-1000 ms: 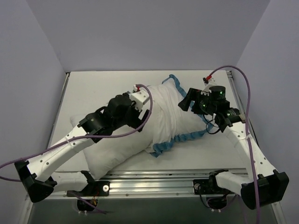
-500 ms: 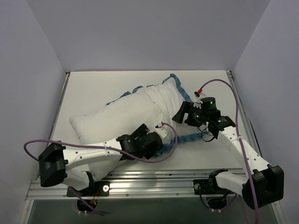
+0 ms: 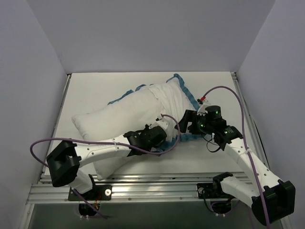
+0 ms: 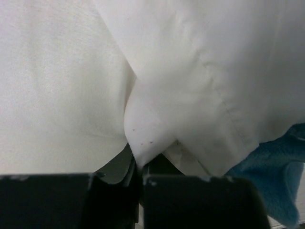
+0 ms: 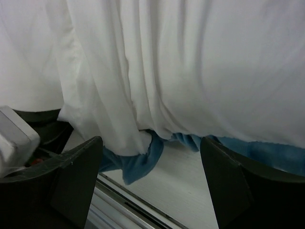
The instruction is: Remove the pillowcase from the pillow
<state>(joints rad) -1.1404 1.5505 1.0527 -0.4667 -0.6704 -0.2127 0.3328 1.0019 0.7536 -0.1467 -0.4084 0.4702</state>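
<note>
Half of the white pillow (image 3: 100,124) on the worktop (image 3: 95,86) sits inside the pillowcase (image 3: 167,98), the left claw (image 4: 139,164) pinched tight on a fold of its white cloth, the right claw (image 5: 152,171) spread wide by its teal ruffle (image 5: 138,162).

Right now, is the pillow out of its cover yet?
Partway. Much of the pillow sticks out bare on the left. The left gripper pinches a white fold of the pillowcase; the right gripper hangs open nearby. The pillow's right end is still inside and must come out.
</note>
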